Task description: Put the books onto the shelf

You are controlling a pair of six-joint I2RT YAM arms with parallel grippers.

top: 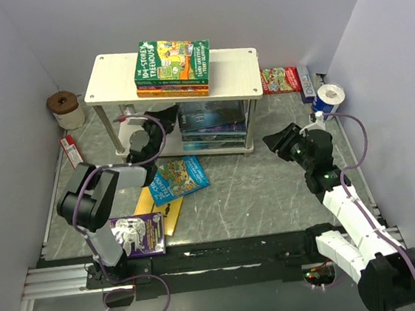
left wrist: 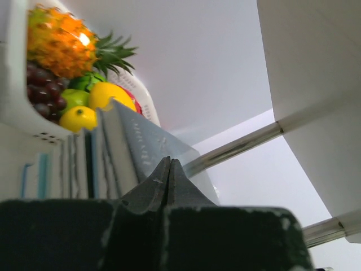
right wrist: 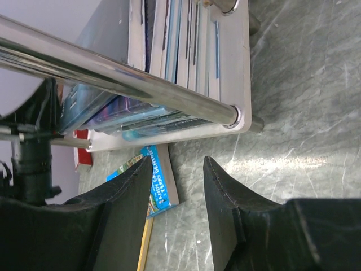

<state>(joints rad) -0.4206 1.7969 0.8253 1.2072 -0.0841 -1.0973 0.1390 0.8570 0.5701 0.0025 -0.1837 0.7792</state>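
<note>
Books point(top: 172, 68) atop the shelf point(top: 237, 74); another stack point(top: 214, 129) inside, below

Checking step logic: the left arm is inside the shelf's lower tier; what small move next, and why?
Probably draw the left gripper back out of the shelf. Its jaws look shut on nothing beside the lower-tier books, while a blue book, a yellow book and a purple book lie on the table.

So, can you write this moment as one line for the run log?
left gripper: shut, under shelf beside lower books | right gripper: open, empty | blue book, yellow book, purple book: on table
</note>
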